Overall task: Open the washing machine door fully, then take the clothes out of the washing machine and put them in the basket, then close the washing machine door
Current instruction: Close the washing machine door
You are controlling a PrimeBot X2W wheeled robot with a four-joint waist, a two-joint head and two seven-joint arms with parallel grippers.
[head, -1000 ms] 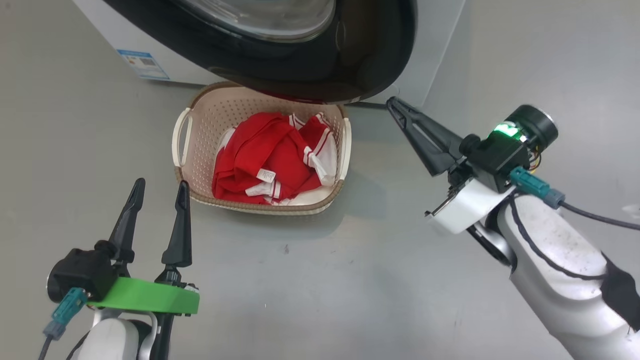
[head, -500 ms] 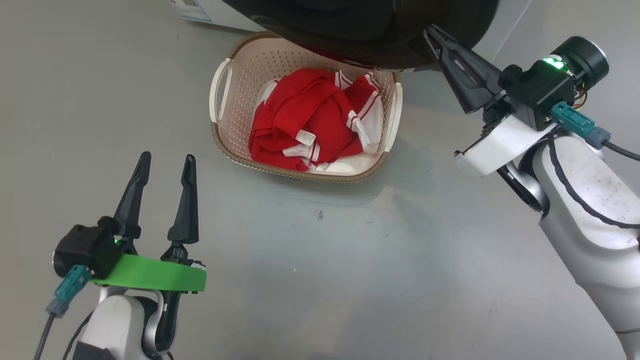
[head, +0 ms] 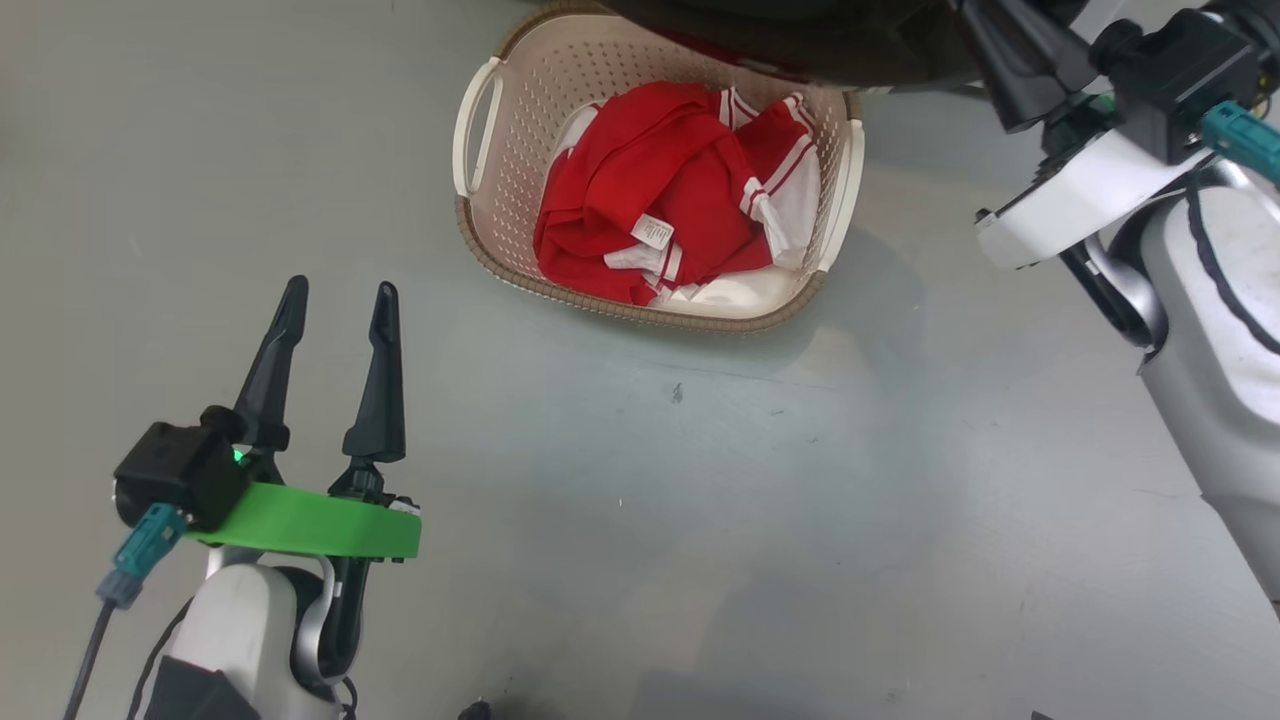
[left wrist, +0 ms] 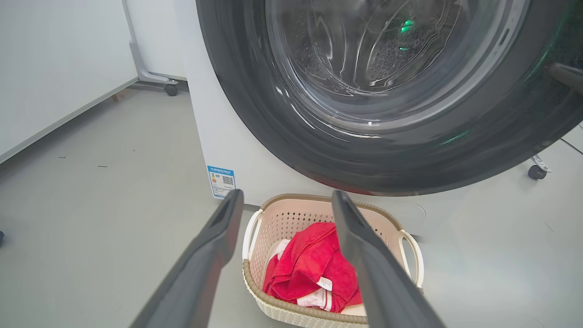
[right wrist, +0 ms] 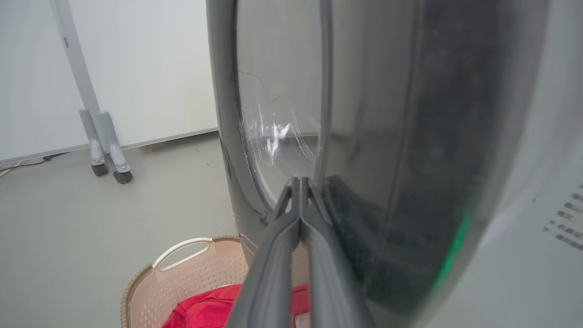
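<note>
The cream basket (head: 478,130) sits on the floor with the red clothes (head: 660,195) piled inside it. The black-rimmed washing machine door (head: 800,35) hangs over the basket's far end. Through its glass (left wrist: 387,59) I see the steel drum of the white washing machine (left wrist: 218,132). My right gripper (right wrist: 298,181) is shut, its fingers lying against the door's glossy rim (right wrist: 410,182) just above the basket (right wrist: 182,248). It reaches in from the upper right of the head view (head: 990,35). My left gripper (head: 340,290) is open and empty, well short of the basket (left wrist: 273,310).
Grey floor lies all around the basket. A blue label (left wrist: 222,181) marks the machine's lower corner. A wheeled grey stand (right wrist: 107,150) is by the white wall to the left of the machine, and a caster (left wrist: 536,171) shows at its right.
The head camera has shifted, so the basket now sits higher and further right in the picture. My right gripper has stayed shut at the door's rim. The left gripper has stayed open.
</note>
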